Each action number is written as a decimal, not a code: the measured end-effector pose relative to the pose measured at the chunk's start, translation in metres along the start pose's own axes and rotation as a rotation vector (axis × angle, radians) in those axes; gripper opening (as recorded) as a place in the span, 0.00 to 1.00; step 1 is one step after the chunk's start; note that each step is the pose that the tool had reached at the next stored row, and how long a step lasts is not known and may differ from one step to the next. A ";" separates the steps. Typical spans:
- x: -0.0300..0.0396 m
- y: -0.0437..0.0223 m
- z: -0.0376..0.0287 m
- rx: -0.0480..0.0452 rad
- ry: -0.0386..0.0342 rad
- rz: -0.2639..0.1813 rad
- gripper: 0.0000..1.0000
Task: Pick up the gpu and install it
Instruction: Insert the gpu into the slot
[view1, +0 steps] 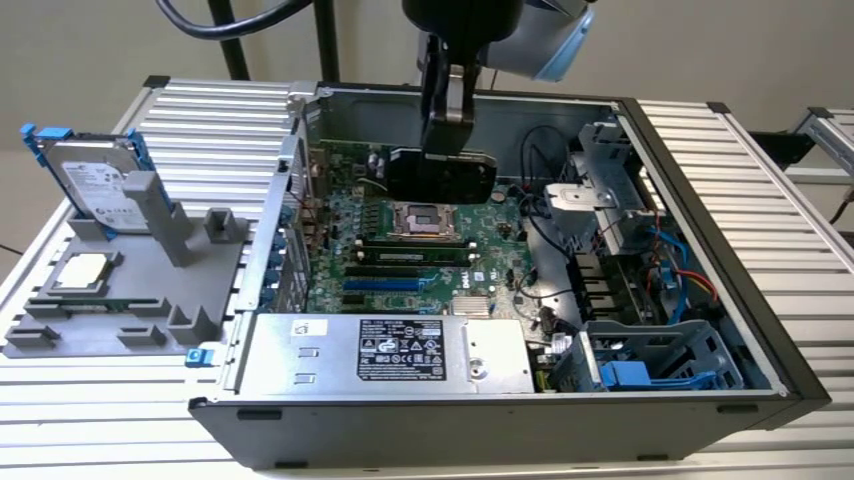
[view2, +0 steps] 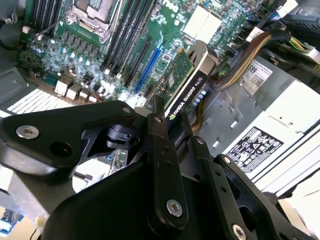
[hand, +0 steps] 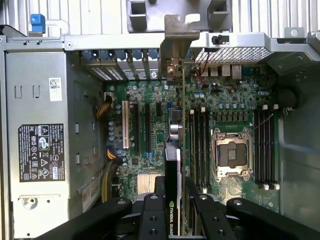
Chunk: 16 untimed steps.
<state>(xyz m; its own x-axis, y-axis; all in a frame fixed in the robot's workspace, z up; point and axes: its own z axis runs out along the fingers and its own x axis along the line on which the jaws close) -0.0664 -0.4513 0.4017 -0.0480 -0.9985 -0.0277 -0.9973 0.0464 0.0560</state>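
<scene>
Gpu (view1: 442, 176) held edge-down above the motherboard (view1: 400, 265), inside the open pc case (view1: 694, 300), hanging over the expansion slots, beside the CPU socket (view1: 426, 220); its silver end bracket (hand: 176, 37) reaches the case's rear slot wall in the first wrist view. Gripper (hand: 172, 200) closed on the gpu's top edge, fingers (view2: 162, 150) pinching both faces. Power supply (view1: 400, 350) sits at the case's near end, in front of the socket. Outside the case, a grey holder (view1: 107, 300) carries a hard drive (view1: 94, 185) w/ blue rails & a small square chip (view1: 83, 270)
</scene>
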 end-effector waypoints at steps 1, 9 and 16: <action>0.0000 0.0000 0.0005 0.0000 -0.0001 0.000 0.00; 0.0001 -0.0004 0.0048 0.0014 0.0000 0.000 0.00; 0.0002 -0.0006 0.0085 0.0029 -0.0001 0.000 0.00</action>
<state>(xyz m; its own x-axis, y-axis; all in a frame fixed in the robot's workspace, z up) -0.0663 -0.4513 0.3932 -0.0480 -0.9985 -0.0279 -0.9975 0.0464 0.0531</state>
